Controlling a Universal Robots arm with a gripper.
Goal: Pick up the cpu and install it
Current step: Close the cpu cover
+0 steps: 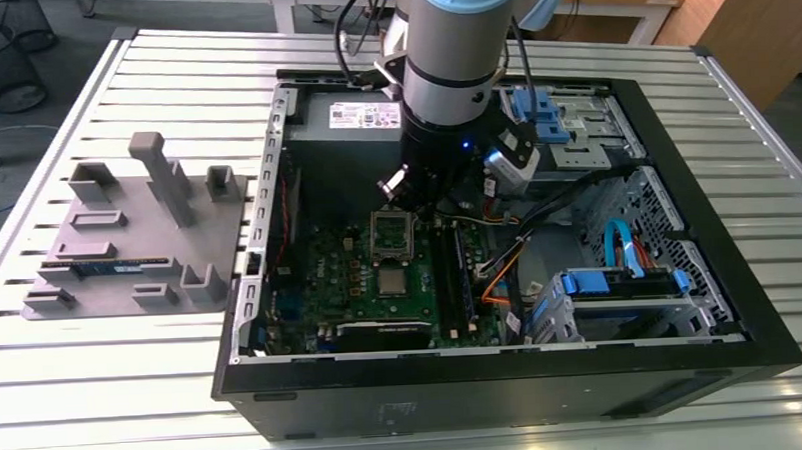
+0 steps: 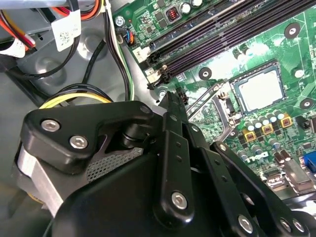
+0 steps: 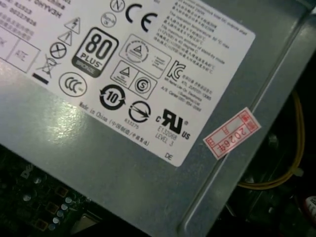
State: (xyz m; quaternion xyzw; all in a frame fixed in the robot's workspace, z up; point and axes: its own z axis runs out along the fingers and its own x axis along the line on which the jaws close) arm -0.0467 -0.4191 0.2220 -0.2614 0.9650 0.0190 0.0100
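The cpu is a small silvery square lying flat in the socket on the green motherboard inside the open computer case. In the second wrist view the cpu sits inside its black socket border, with the metal socket frame swung up beside it. That frame stands just behind the chip in the exterior view. My gripper hangs under the arm over the board, a little behind the frame and toward the exterior view's right. The gripper's black linkages point toward the raised frame, and I see nothing held in it.
A grey power supply with a white label fills the case's back. Black memory slots run beside the socket. Drive cages with blue clips and cables crowd the exterior view's right. A grey fixture holds a memory stick outside the case.
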